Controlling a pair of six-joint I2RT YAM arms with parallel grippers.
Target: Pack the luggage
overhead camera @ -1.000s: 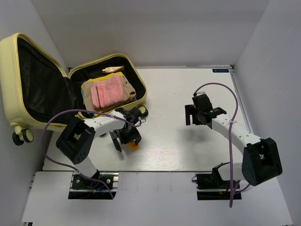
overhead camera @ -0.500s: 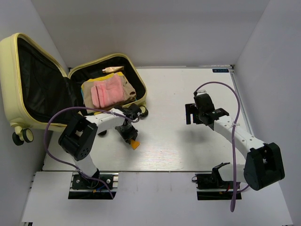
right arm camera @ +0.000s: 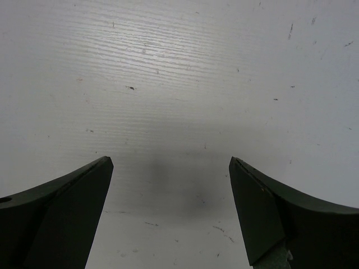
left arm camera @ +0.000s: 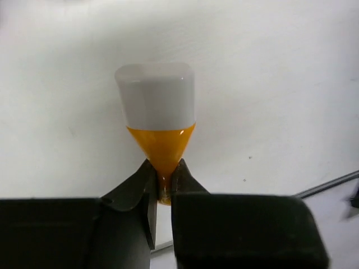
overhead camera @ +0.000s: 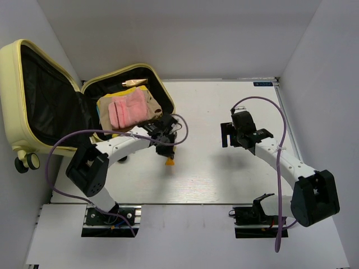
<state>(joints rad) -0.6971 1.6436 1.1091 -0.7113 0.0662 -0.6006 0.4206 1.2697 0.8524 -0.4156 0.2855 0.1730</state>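
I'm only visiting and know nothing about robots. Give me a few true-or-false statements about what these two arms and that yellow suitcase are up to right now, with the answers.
1. The pale yellow hard-shell suitcase stands open, showing its black lining. True.
2. The left gripper pinches a small orange tube with a white cap by its narrow orange end. True.
3. The right gripper is holding a pen. False: its jaws stand wide apart over the white table, with nothing between them.
4. The folded pink cloth lies on the table beside the suitcase. False: it lies inside the suitcase.
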